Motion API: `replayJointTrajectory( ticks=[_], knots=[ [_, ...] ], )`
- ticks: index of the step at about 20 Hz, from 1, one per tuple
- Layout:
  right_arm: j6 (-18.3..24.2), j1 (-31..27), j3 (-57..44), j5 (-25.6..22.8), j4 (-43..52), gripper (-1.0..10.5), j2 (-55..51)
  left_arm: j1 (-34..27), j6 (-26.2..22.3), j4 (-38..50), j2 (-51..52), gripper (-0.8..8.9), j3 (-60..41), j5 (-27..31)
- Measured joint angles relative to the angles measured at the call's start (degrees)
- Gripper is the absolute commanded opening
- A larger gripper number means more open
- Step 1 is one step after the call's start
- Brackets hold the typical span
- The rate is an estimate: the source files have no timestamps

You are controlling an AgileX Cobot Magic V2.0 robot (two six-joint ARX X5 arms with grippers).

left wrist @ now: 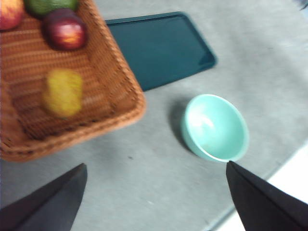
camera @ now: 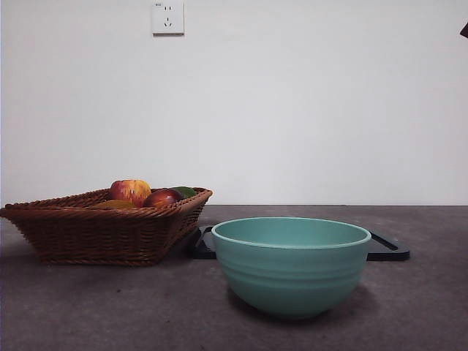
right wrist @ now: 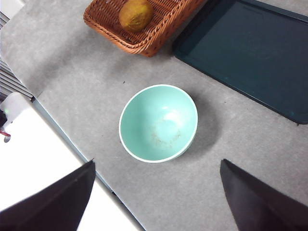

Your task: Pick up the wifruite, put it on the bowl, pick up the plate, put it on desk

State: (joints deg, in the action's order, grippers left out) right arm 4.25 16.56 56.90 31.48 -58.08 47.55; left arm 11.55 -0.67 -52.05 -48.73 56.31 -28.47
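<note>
On the grey surface (camera: 73, 307) stand a wicker basket (camera: 102, 234), a dark tray (right wrist: 250, 57) and the teal bowl (camera: 291, 263). The wifruite (right wrist: 136, 14) lies in the basket, well apart from both released, empty pairs of fingers (left wrist: 53, 202) (right wrist: 255, 202).

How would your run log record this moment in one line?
stage: start | wifruite: in basket | bowl: empty, on desk | left gripper: open | right gripper: open

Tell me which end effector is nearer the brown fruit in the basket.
Left, as far as the wrist views show. The left end effector hangs open above the table beside the basket holding the brown fruit. The right end effector hangs open over the bowl, farther away.
</note>
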Motion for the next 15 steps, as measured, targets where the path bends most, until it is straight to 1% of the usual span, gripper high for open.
replayJointTrajectory(
  ticks=[6, 9, 14, 15],
  knots=[
    [0.0, 0.0, 0.0, 0.0, 0.0, 4.2, 0.0, 6.4, 0.0, 0.8, -13.9, 4.36, 9.5, 11.6],
    [0.0, 0.0, 0.0, 0.0, 0.0, 4.2, 0.0, 8.3, -0.5, 2.0, -21.6, 4.36, 12.7, 16.5],
    [0.0, 0.0, 0.0, 0.0, 0.0, 4.2, 0.0, 9.0, -1.2, 8.7, -31.1, 4.36, 13.1, 18.3],
    [0.0, 0.0, 0.0, 0.0, 0.0, 4.2, 0.0, 9.0, -1.4, 10.0, -33.4, 4.36, 13.1, 20.0]
  ],
)
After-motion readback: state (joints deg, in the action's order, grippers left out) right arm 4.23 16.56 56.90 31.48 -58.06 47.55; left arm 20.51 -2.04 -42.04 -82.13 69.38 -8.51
